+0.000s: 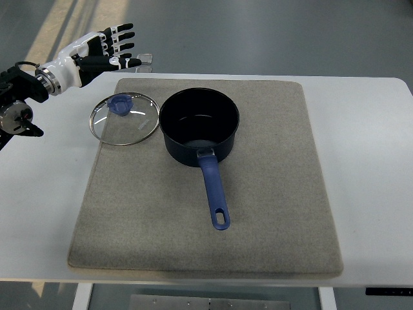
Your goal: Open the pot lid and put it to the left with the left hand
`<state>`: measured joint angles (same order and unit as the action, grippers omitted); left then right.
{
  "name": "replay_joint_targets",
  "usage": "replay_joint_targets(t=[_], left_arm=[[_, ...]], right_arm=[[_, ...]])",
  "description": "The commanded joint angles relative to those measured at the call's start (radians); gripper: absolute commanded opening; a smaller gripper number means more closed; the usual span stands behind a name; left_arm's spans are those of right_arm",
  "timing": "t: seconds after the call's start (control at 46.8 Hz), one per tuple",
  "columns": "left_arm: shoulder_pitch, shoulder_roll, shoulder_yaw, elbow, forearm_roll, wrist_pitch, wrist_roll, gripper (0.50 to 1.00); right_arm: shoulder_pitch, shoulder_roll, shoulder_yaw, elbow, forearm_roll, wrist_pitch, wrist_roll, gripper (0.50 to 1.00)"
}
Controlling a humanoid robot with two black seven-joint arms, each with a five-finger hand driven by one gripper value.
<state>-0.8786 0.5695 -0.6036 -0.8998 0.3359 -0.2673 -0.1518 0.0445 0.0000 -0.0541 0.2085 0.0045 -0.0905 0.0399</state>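
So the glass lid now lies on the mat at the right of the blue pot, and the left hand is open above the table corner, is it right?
Not quite: the top view shows the glass lid on the mat to the left of the blue pot, not the right. The rest holds: the left hand is open above the table corner.

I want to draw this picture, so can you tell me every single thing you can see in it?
Pot: one, dark blue, uncovered, on the mat's middle, long handle pointing toward the camera.
Lid: one, clear glass with a blue knob, lying flat on the mat just left of the pot, partly over the mat's left edge.
Mat: one, grey-beige, covering most of the table.
Table: one, white, under the mat.
Left hand: one, white and black, fingers spread, holding nothing, above the table's far-left corner.
Right hand: none in sight.
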Motion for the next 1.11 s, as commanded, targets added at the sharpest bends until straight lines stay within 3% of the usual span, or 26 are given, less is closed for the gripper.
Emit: replay_joint_targets(t=[0.0, 0.128, 0.449, 0.619, 0.726, 1.089], left_arm=[[0.030, -0.005, -0.047, 0.005, -0.032, -0.004, 0.000, 0.992], [0.096, -0.043, -0.142, 0.009, -0.090, -0.035, 0.006, 0.992], [0.121, -0.046, -0.170, 0.162, -0.323, -0.343, 0.044, 0.990], [0.119, -0.043, -0.170, 0.173, -0.455, -0.344, 0.218, 0.992], [0.109, -0.042, -0.170, 0.173, -0.503, -0.344, 0.290, 0.992], [0.105, -0.045, -0.174, 0.174, -0.511, -0.344, 0.319, 0.992]], right_arm=[[0.000, 0.000, 0.000, 0.000, 0.000, 0.000, 0.000, 0.915], [0.000, 0.000, 0.000, 0.000, 0.000, 0.000, 0.000, 0.915], [0.000, 0.000, 0.000, 0.000, 0.000, 0.000, 0.000, 0.915], [0.000, 0.000, -0.001, 0.000, 0.000, 0.000, 0.000, 0.915], [0.000, 0.000, 0.000, 0.000, 0.000, 0.000, 0.000, 0.915], [0.000, 0.000, 0.000, 0.000, 0.000, 0.000, 0.000, 0.915]])
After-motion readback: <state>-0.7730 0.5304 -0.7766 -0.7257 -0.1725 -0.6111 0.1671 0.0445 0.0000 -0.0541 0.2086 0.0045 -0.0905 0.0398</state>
